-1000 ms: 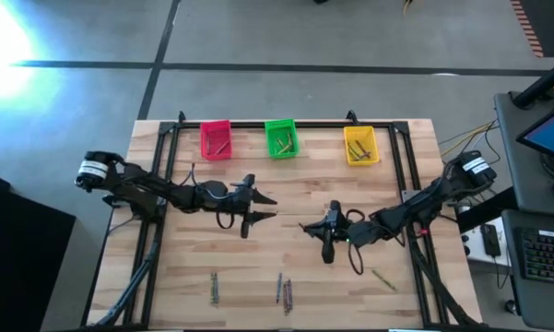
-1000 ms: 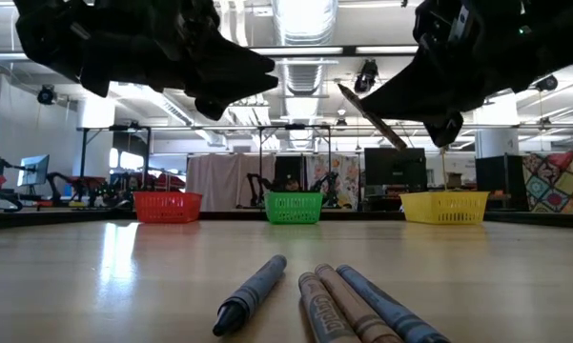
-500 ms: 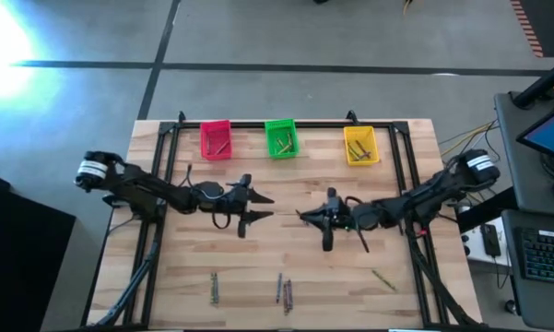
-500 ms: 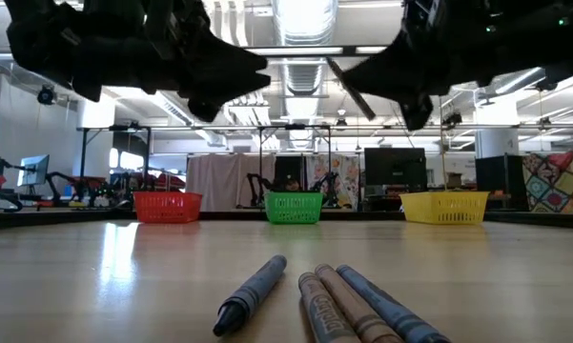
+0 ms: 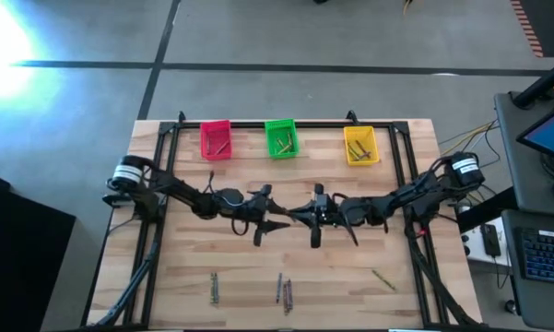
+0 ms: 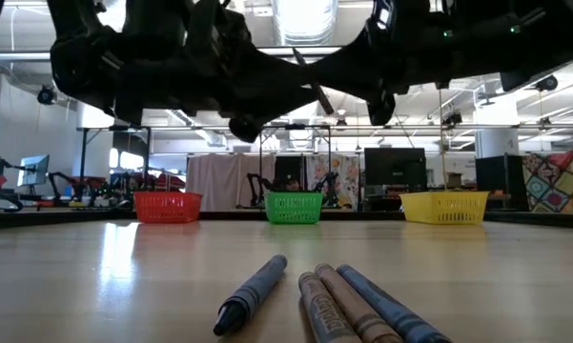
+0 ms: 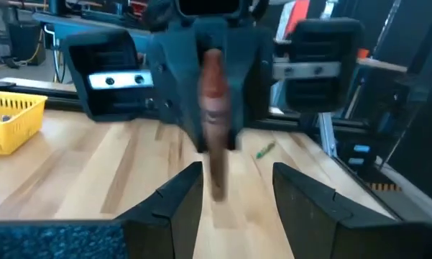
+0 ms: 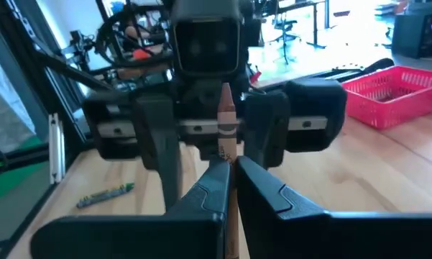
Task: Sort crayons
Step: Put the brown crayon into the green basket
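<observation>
**Clerk:** Movement since the earlier frame is entered first: both arms have been brought inward, so that the left gripper [image 5: 278, 222] and the right gripper [image 5: 300, 218] now face each other tip to tip over the middle of the tabletop [image 5: 184, 267], where before they were held well apart.

**Checker:** State of each gripper?

**Clerk:** Right gripper: fingers [image 8: 262, 188] clenched on a reddish-brown crayon [image 8: 225, 133], which is held raised above the tabletop and pointed toward the left gripper. Left gripper: fingers [image 7: 174, 194] spread, nothing grasped; the held crayon is seen reaching down between their tips in the left wrist view.

**Checker:** Other crayons?

**Clerk:** Listed as follows. One cluster of crayons [image 5: 284, 291] lying near the middle of the near edge; in the low view it is made out as a bluish-grey crayon [image 6: 251, 293] lying apart beside three packed together [image 6: 358, 307]. A second small group [image 5: 215, 288] nearer the near-left corner. One olive crayon [image 5: 383, 278] lying alone toward the near-right corner.

**Checker:** Bins?

**Clerk:** Three, ranged along the far edge: pink bin [image 5: 215, 139], green bin [image 5: 280, 138], yellow bin [image 5: 360, 145]. Small sticks are seen inside each; their colours cannot be told.
</observation>
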